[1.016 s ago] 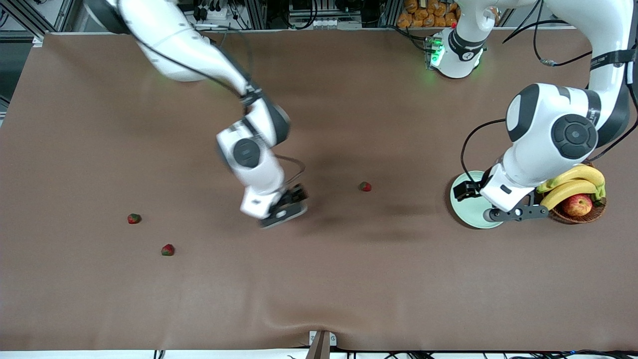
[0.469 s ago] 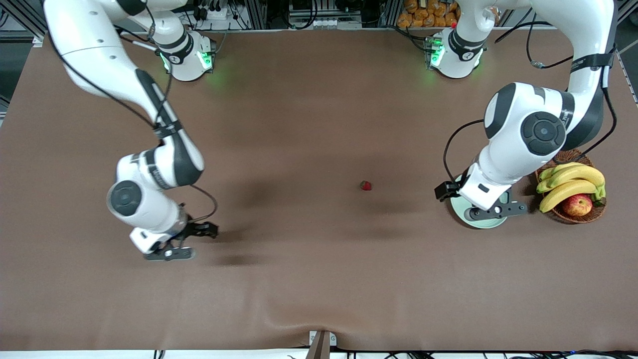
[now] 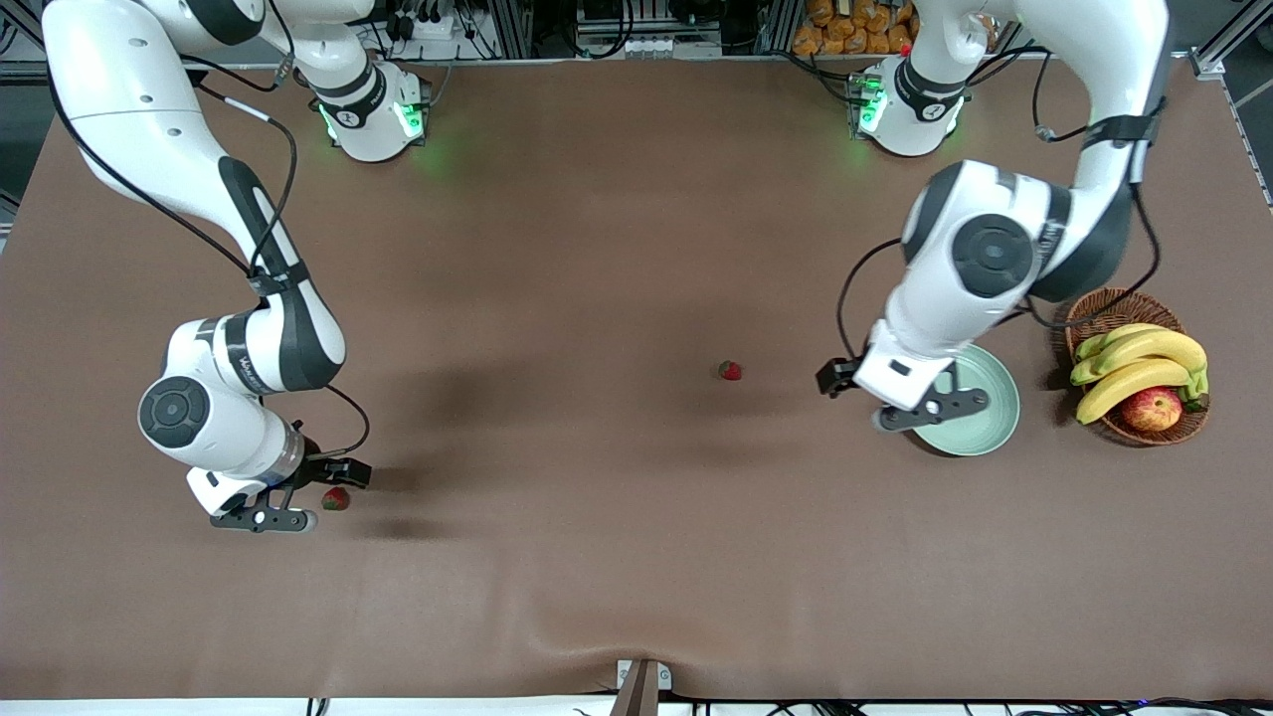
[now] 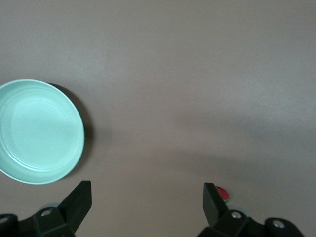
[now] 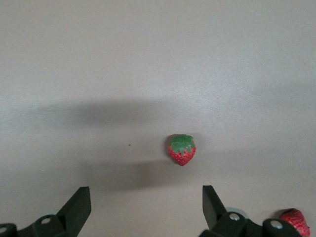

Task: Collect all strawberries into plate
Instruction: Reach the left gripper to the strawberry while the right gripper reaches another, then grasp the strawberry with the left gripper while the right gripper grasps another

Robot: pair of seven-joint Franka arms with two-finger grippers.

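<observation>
Hovering open: right end effector [image 3: 261, 519] over a strawberry [image 3: 335, 498] on the bench [image 3: 597, 557]; left end effector [image 3: 930, 408] by the plate [image 3: 985, 418] rim.

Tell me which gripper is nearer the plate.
Left. The left gripper hangs open over the plate's rim; the right gripper, also open, hovers by a strawberry at the right arm's end.

Brown cloth-covered counter [image 3: 597, 249], slightly wrinkled along its camera-side edge, where a small metal bracket [image 3: 641, 681] sits. Aluminium framing [image 3: 517, 25], cables and a power strip [image 3: 646, 45] line the edge by the bases.
</observation>
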